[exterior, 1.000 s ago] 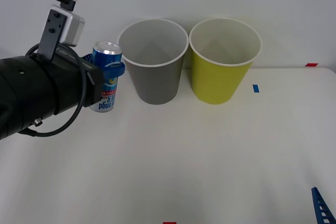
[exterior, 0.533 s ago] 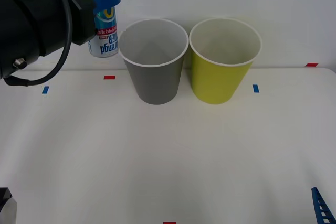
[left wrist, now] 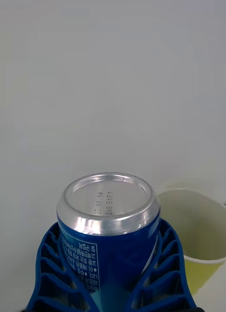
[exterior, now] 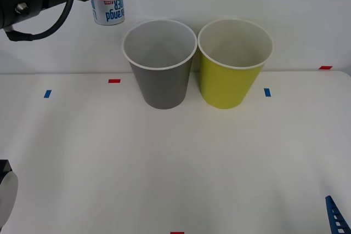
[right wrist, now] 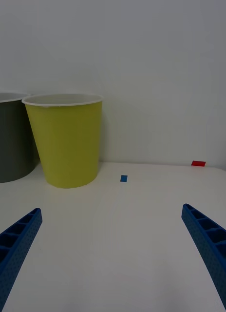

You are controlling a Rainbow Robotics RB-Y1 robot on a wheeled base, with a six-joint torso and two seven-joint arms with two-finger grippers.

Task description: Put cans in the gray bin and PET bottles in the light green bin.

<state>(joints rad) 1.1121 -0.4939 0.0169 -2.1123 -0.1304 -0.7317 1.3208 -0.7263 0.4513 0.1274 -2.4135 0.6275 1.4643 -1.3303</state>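
can (exterior: 108,5) top cut off, left gripper (left wrist: 110,273) fingers clamping

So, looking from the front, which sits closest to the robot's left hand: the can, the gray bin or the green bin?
1. The can, clamped in the left hand, top left.
2. The gray bin, beside and below it.
3. The light green bin, farther right.

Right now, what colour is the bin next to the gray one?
Yellow-green bin, clearest in the front view.

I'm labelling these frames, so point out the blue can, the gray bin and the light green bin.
blue can (exterior: 108,7): front view, on its white lower label.
gray bin (exterior: 162,86): front view, on its outer wall.
light green bin (exterior: 226,85): front view, on its outer wall.
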